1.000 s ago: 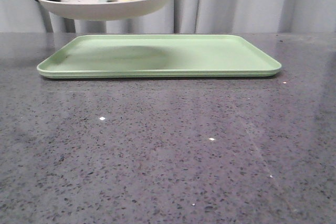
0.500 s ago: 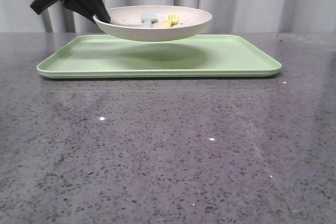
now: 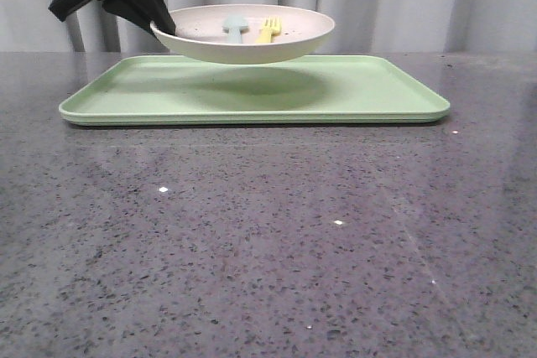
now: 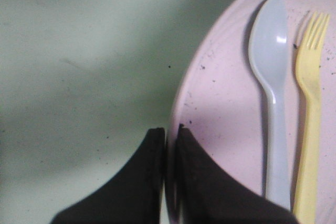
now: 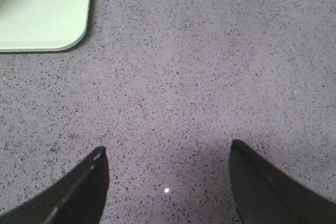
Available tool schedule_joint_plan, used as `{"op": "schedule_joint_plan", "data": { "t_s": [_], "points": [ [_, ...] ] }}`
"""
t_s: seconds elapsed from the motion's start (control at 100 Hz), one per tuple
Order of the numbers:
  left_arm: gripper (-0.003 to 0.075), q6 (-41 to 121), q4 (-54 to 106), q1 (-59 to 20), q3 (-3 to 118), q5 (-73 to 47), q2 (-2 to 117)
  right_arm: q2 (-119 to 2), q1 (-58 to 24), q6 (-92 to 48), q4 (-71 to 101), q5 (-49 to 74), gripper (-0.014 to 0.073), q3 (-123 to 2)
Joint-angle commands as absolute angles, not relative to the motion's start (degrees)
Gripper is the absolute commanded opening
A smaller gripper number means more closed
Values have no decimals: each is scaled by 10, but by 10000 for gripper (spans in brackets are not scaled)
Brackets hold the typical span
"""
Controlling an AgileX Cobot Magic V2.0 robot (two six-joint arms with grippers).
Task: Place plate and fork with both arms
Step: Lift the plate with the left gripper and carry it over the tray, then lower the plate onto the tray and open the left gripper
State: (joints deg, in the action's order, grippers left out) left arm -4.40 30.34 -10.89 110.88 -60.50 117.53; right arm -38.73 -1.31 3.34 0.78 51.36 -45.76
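Speckled pinkish round plate pinched at rim by left claw.

You see a light-green tray lying flat toward the far edge of the speckled grey tabletop, a pale blue spoon above it, and grey curtains behind.

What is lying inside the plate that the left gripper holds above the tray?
Inside the plate lie a pale blue spoon and a yellow fork, side by side. The left gripper pinches the rim, and its fingers cover the spoon's handle end in the wrist view.
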Motion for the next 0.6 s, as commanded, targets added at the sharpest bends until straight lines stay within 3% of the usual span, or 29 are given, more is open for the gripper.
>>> {"op": "schedule_joint_plan", "data": {
  "t_s": [0.0,0.59],
  "points": [
    [-21,-53,331,-117,1130,-577,1141,-391,-10,31,0,481,495,-478],
    [-21,-60,329,-136,1129,-566,1177,-391,-10,31,0,480,495,-478]
  ]
}}
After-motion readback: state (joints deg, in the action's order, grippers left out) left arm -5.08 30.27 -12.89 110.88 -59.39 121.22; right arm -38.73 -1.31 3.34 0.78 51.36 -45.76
